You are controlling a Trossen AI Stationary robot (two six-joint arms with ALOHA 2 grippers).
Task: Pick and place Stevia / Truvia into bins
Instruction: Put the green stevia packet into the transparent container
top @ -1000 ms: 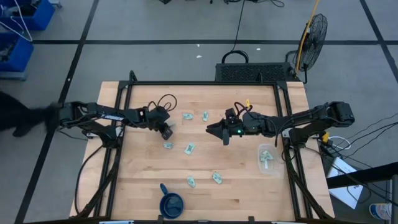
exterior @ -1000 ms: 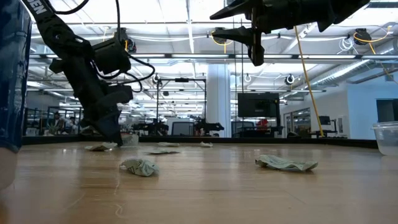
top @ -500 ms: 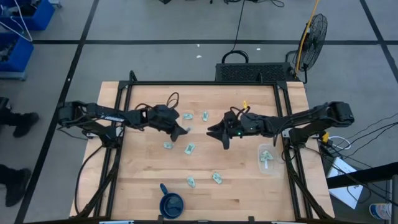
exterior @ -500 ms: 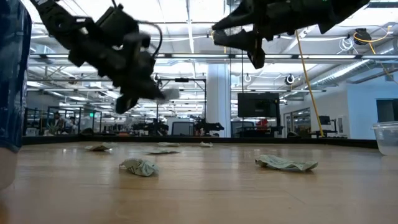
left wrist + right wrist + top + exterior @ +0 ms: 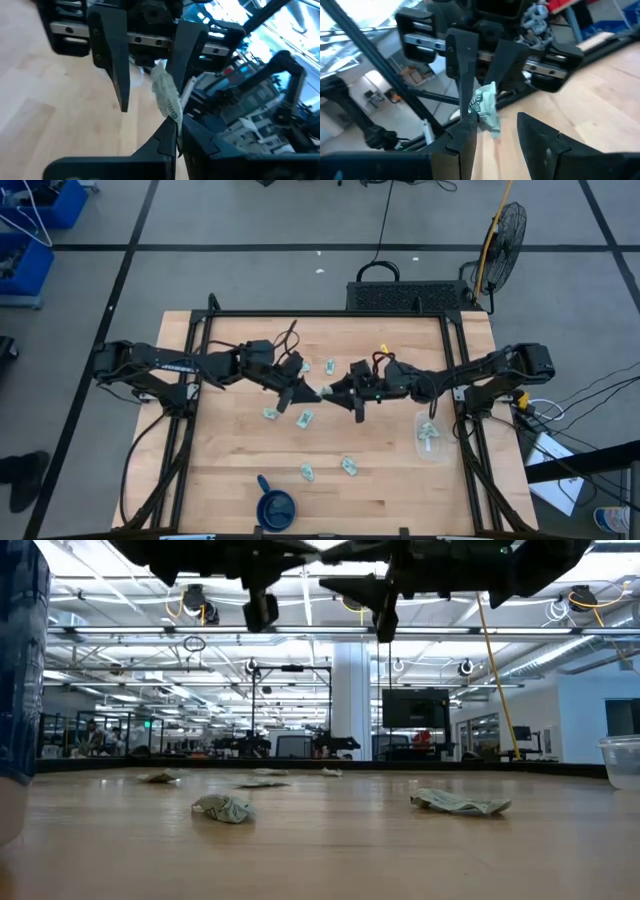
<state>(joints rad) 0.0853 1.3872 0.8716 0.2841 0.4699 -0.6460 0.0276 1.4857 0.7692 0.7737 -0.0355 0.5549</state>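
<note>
My left gripper (image 5: 312, 393) (image 5: 176, 137) hovers above the table's middle, shut on a pale green and white sachet (image 5: 166, 95) (image 5: 485, 106). My right gripper (image 5: 336, 392) (image 5: 497, 122) faces it tip to tip, open. The sachet stands between the right gripper's fingers, close against one finger (image 5: 466, 131); I cannot tell whether they touch. Several more sachets lie flat on the wood (image 5: 305, 419) (image 5: 302, 366) (image 5: 349, 465) (image 5: 225, 807). The clear tub (image 5: 431, 442) sits near the table's right edge with sachets inside. My left gripper pinches the sachet by one end (image 5: 173, 118) between its two fingertips, coming level from the table's left. The sachet is lifted clear of the table and sticks out past the fingertips toward the right gripper, slightly crumpled.
A dark blue mug (image 5: 276, 506) stands at the table's near edge. A black frame (image 5: 320, 314) borders the far side, with a dark case and a fan behind it. Bare wood lies between the scattered sachets and the tub.
My left gripper has shut on a sachet down at the table, lifted it clear and swung it toward the table's middle and right, tipping to level. My right gripper has moved slightly left toward it, so the two now meet tip to tip.
</note>
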